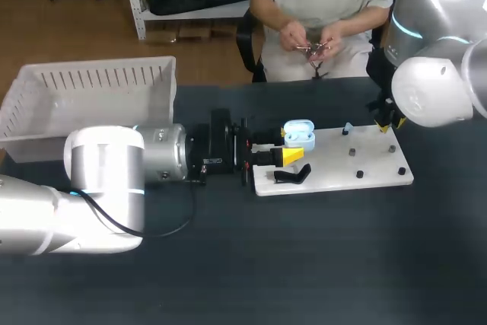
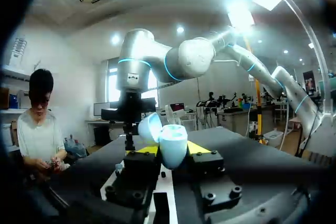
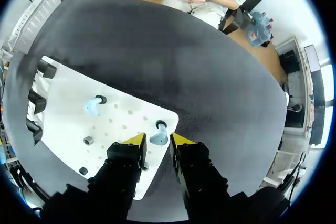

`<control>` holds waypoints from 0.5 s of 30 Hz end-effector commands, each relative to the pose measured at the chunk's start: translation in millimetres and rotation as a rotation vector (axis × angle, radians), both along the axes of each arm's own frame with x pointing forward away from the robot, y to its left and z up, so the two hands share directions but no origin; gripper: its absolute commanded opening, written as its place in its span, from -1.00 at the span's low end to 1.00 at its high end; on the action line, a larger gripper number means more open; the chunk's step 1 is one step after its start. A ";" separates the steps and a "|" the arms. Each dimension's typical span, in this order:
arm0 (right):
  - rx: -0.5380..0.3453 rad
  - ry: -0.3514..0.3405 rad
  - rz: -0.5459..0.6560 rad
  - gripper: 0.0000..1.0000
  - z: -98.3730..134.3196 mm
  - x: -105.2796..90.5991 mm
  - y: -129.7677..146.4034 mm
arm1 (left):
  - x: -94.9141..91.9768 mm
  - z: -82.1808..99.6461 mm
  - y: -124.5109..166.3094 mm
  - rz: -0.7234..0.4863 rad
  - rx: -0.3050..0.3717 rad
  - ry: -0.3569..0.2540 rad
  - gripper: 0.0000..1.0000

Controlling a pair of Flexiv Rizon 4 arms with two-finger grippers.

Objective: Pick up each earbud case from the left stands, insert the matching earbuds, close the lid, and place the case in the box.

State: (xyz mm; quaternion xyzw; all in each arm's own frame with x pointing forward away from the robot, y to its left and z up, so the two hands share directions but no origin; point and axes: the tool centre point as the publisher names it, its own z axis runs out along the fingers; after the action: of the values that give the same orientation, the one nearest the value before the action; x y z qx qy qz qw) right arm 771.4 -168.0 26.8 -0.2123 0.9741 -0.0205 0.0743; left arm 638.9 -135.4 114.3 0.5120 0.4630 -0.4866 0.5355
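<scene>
— As the left jaws stand, what do they hold?
— My left gripper [image 2: 171, 149] is clamped from two sides on the pale blue earbud case [image 2: 173, 139], lid raised. It sits just above the left end of the white board [image 1: 335, 167], on the far side of a black stand [image 1: 293, 175].
— And the right?
— My right gripper [image 3: 157, 141] hangs parted at the board's far right corner, with a yellow tip on either side of a blue earbud [image 3: 159, 136] seated on its peg. I judge that contact is not yet made. A second earbud [image 3: 93, 106] sits on a peg further left.
— Which step is in hand?
— Inserting, I judge: the case is lifted and open, and both earbuds are on their pegs. The next move calls for closing on the earbud, lifting it straight off the peg, then carrying it left to a socket in the case. Closing the lid and the white box [image 1: 91, 85], far left, come later.
</scene>
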 end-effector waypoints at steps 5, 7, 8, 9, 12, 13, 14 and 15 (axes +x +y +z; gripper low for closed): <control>-0.006 -0.002 -0.004 -0.69 -1.5 -0.4 1.4 | 0.2 -0.8 -0.7 0.002 -0.003 -0.002 -1.00; -0.007 -0.002 -0.005 -0.79 -1.6 -0.3 1.5 | 0.2 -0.8 -0.7 0.002 -0.003 -0.002 -1.00; -0.007 -0.002 -0.006 -0.83 -1.6 -0.2 1.5 | 0.2 -0.8 -0.7 0.002 -0.003 -0.002 -1.00; -0.008 -0.002 -0.006 -0.84 -1.7 -0.2 1.5 | 0.2 -0.8 -0.7 0.002 -0.003 -0.002 -1.00; -0.011 -0.001 -0.006 -1.00 -2.0 -0.3 1.8 | 0.2 -0.8 -0.7 0.002 -0.003 -0.002 -1.00; -0.011 -0.001 -0.006 -1.00 -2.0 -0.3 1.9 | 0.2 -0.8 -0.7 0.002 -0.003 -0.002 -1.00; -0.012 -0.001 -0.006 -1.00 -2.0 -0.4 2.0 | 0.2 -0.8 -0.7 0.002 -0.003 -0.002 -1.00; -0.012 0.000 -0.007 -1.00 -1.8 -0.7 2.2 | 0.2 -0.8 -0.7 0.002 -0.003 -0.002 -1.00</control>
State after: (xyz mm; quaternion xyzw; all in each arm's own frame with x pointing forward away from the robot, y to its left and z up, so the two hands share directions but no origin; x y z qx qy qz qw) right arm 771.4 -167.1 25.4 -0.2108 0.9745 -0.0243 0.0723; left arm 638.9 -135.4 114.3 0.5120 0.4630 -0.4866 0.5355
